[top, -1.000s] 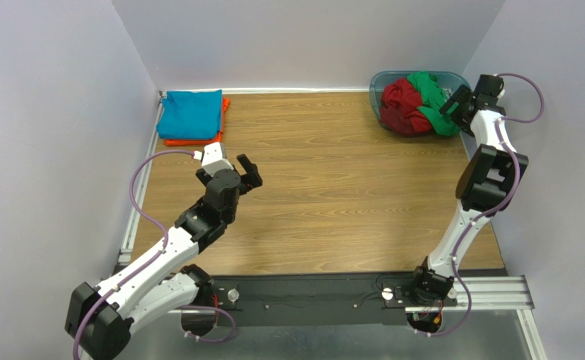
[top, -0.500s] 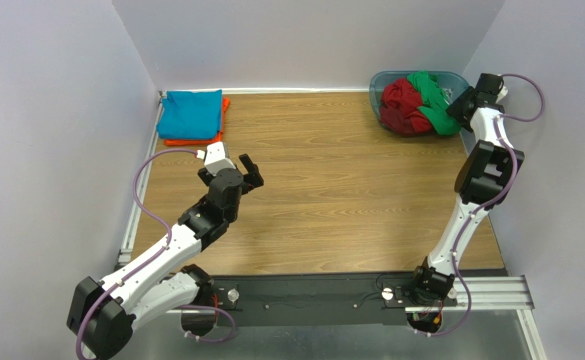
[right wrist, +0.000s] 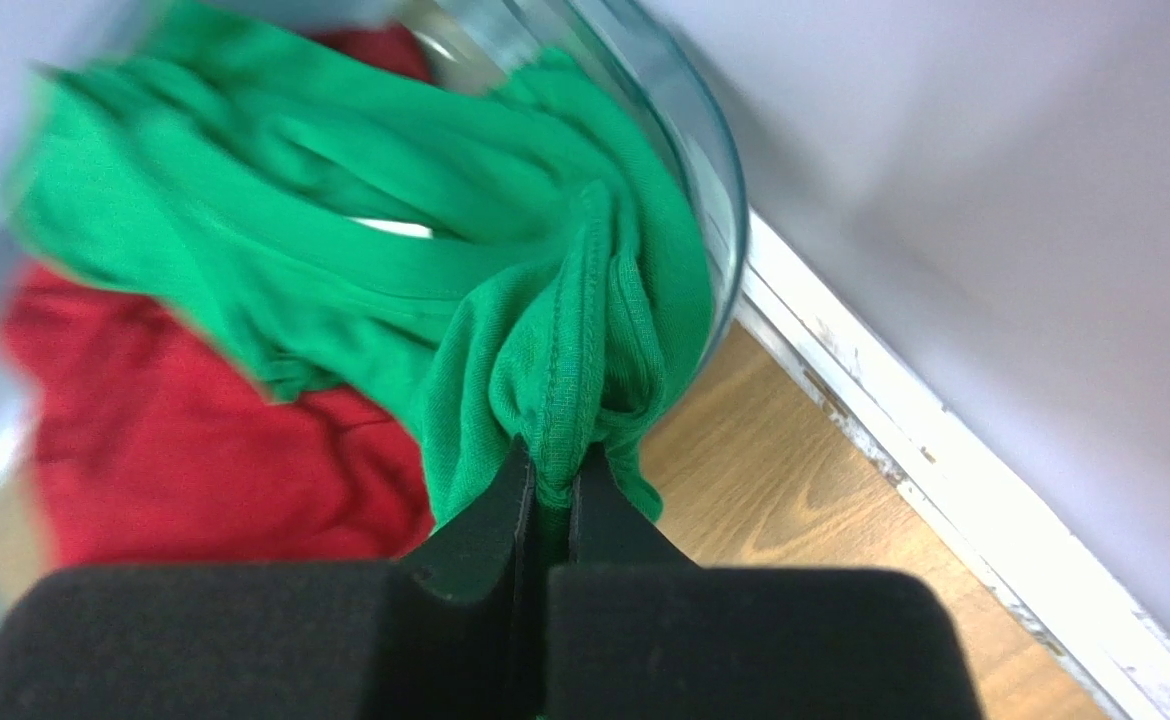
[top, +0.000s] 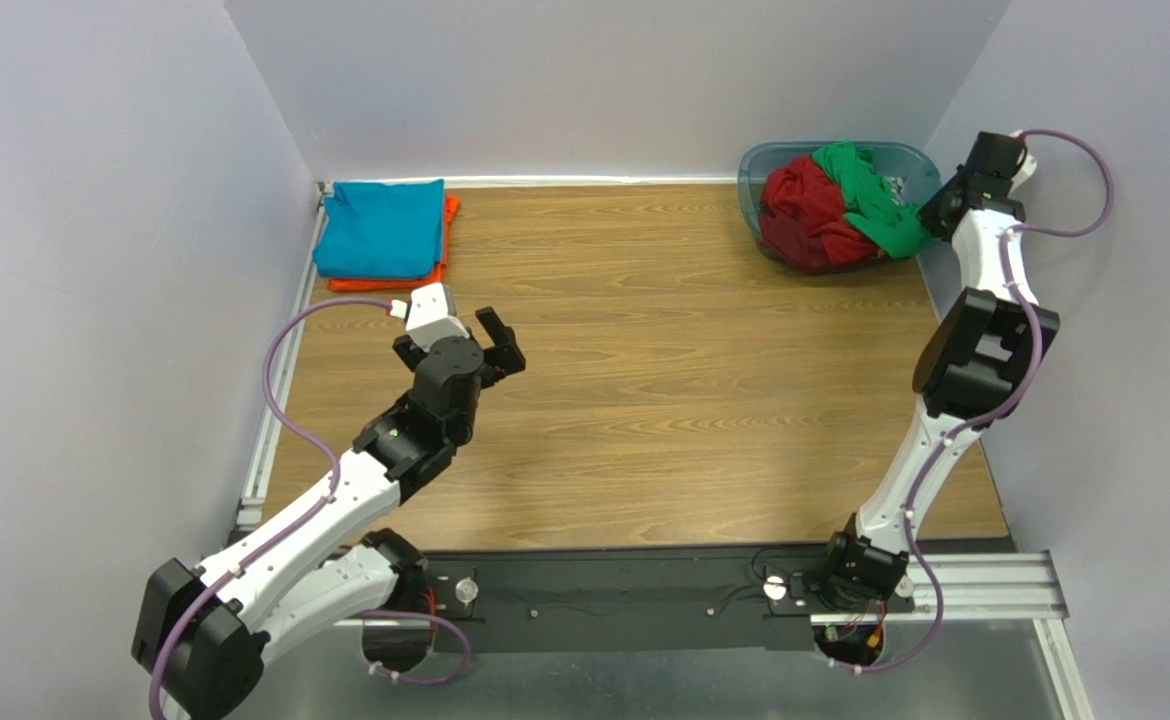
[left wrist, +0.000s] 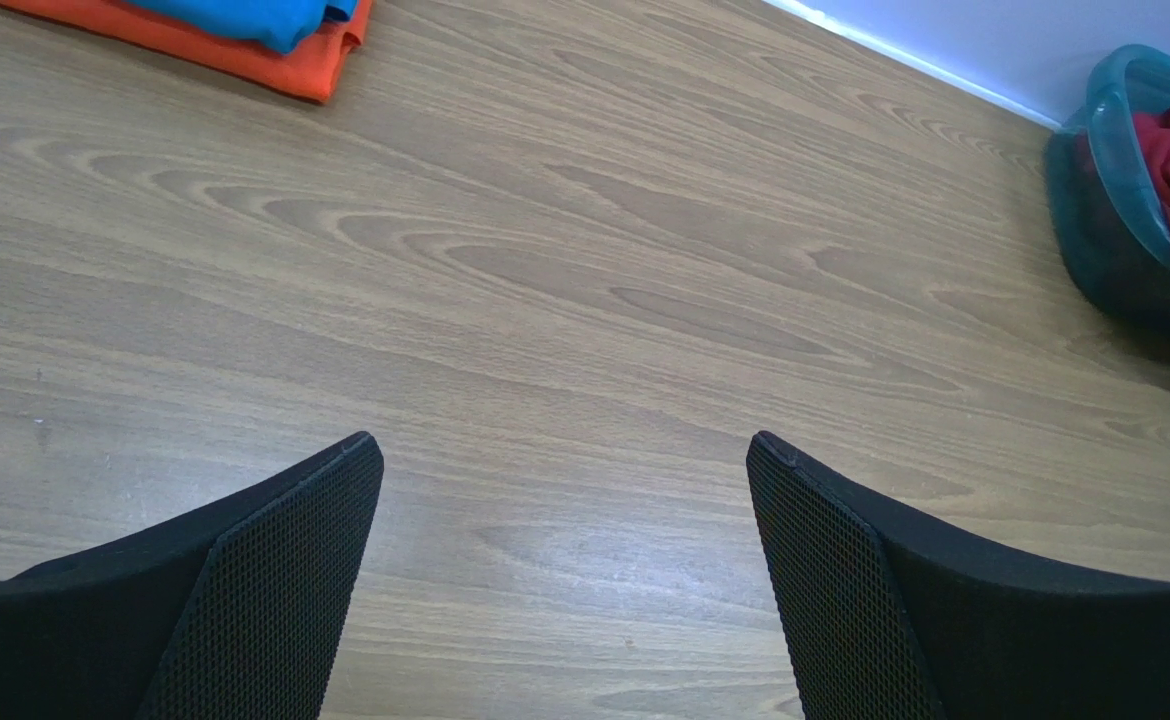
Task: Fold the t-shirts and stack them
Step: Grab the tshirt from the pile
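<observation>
A bright green t-shirt lies crumpled over a dark red t-shirt in the translucent tub at the back right. My right gripper is shut on a bunched hem of the green t-shirt at the tub's right rim; the red shirt lies below it. A folded teal-blue t-shirt rests on a folded orange t-shirt at the back left. My left gripper hangs open over bare wood in the left middle, holding nothing.
Grey walls close in the back and both sides. A white strip runs along the right wall's foot beside the tub. The tub's corner and the orange stack's edge show in the left wrist view.
My right gripper has closed from open onto the green t-shirt's hem and drawn up toward the right wall. The left arm has barely moved.
</observation>
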Action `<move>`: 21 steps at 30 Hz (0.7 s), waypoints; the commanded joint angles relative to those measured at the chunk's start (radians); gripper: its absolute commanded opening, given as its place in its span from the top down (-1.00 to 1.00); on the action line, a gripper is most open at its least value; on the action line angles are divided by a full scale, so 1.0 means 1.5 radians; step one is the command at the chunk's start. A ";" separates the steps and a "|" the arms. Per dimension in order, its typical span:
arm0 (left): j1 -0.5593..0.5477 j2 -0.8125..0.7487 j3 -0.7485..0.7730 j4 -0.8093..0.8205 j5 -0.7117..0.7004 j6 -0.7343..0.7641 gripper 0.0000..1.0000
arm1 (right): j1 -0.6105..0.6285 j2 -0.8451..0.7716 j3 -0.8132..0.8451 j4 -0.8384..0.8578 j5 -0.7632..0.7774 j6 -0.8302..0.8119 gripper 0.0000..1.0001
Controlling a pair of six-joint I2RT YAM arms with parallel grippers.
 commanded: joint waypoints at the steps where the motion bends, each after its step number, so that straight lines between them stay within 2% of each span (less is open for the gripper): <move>1: 0.005 -0.012 -0.005 0.014 -0.028 0.004 -0.97 | 0.002 -0.102 0.004 0.010 -0.019 -0.024 0.99; 14: 0.004 -0.026 -0.002 0.017 -0.014 0.003 -0.97 | 0.002 -0.273 0.031 0.017 -0.164 -0.038 0.99; 21: 0.005 -0.049 -0.005 0.008 -0.004 -0.002 -0.97 | 0.023 -0.349 0.068 0.015 -0.279 -0.033 0.99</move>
